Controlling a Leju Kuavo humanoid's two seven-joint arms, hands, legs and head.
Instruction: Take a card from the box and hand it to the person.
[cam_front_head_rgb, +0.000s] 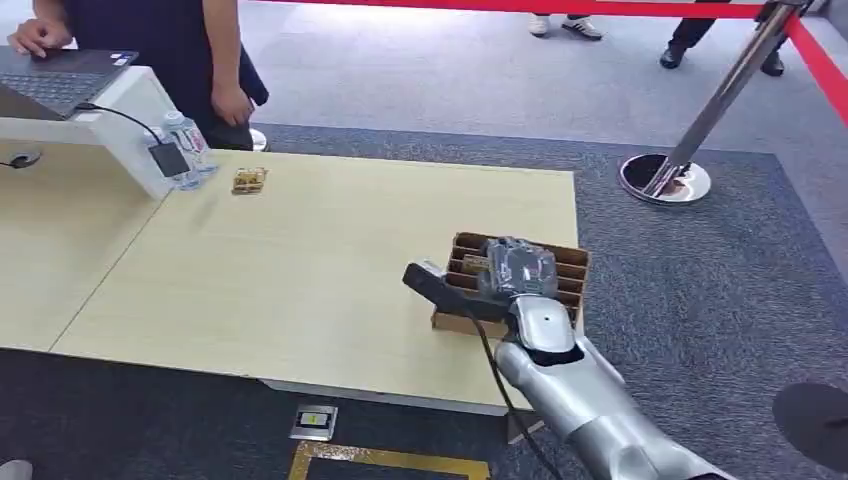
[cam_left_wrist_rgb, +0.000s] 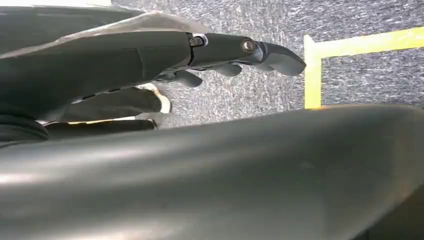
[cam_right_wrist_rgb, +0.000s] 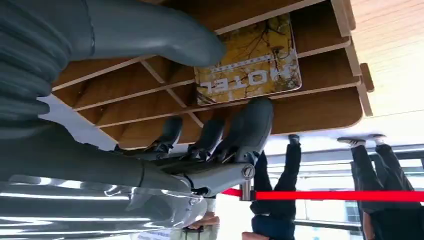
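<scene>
The right hand (cam_front_head_rgb: 517, 268) hangs over the slotted wooden box (cam_front_head_rgb: 570, 262) at the table's (cam_front_head_rgb: 300, 270) near right corner, fingers spread and curled downward, thumb on one side of a slot and the darker fingertips (cam_right_wrist_rgb: 250, 125) on the other — holding nothing that I can see. In the right wrist view the card (cam_right_wrist_rgb: 248, 62), yellow with "HOTEL" printed on it, stands on edge in one of the slots, its long axis running along the divider, and it sits right between the thumb (cam_right_wrist_rgb: 150, 30) and the fingers; whether either touches it yet I cannot tell. So the pinch has only to close across the card's thin side, then lift straight up out of the slot. The left hand (cam_left_wrist_rgb: 240, 52) hangs low over the carpet, fingers loosely apart and empty — well away from the box, so the right is plainly the nearer. From the box, the person (cam_front_head_rgb: 200, 60) stands at about ten o'clock, across the table.
</scene>
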